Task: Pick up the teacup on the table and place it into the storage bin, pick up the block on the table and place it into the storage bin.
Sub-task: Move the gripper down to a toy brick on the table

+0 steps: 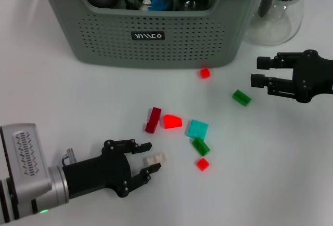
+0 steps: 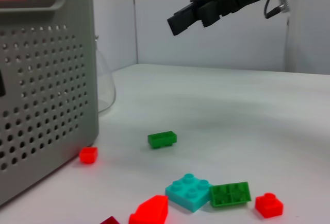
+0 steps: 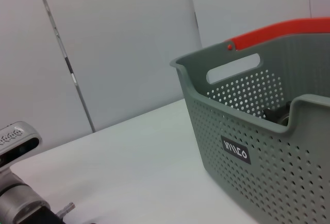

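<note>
White block [image 1: 154, 159] lies between the spread left claw's [image 1: 151, 158] fingers — nearer arm; right claw [image 1: 258, 72], also spread, hovers well apart.

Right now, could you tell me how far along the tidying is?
Teaware already sits inside the bin. The left gripper is open around a whitish block on the table. The right gripper hangs open and empty near the pitcher. Red, green and teal blocks remain out.
</note>
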Motion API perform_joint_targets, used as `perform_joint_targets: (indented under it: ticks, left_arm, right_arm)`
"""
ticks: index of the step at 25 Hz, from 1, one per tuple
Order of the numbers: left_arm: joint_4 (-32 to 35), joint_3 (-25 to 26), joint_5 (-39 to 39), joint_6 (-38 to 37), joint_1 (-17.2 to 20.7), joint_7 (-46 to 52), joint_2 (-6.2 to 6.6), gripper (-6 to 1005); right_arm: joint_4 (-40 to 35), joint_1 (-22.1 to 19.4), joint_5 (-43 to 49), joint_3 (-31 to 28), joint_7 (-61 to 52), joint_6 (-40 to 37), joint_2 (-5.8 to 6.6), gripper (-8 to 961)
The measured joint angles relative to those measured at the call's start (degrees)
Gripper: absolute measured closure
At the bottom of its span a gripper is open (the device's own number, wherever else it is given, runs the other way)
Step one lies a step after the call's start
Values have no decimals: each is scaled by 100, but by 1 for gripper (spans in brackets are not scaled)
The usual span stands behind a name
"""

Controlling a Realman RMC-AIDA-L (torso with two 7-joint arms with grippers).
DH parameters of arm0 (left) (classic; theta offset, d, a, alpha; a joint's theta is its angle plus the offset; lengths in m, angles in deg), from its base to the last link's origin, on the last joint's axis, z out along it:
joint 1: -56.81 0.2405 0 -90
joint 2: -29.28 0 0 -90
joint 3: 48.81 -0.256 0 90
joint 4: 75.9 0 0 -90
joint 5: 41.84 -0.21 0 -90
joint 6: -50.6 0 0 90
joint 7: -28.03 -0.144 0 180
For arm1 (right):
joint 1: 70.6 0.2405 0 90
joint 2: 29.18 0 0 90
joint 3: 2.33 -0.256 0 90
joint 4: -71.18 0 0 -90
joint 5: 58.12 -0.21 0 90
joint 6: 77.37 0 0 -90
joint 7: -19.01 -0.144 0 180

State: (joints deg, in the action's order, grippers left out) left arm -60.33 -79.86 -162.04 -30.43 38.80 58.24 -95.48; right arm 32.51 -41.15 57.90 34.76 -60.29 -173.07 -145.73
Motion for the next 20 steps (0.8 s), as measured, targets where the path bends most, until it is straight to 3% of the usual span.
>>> perform_joint_targets:
  ticks: [20]
  left_arm:
    - [-160,-1,16,204,-40,-90,-5,655]
  right_arm:
    - [9,-7,-1,9,14,9,0,429]
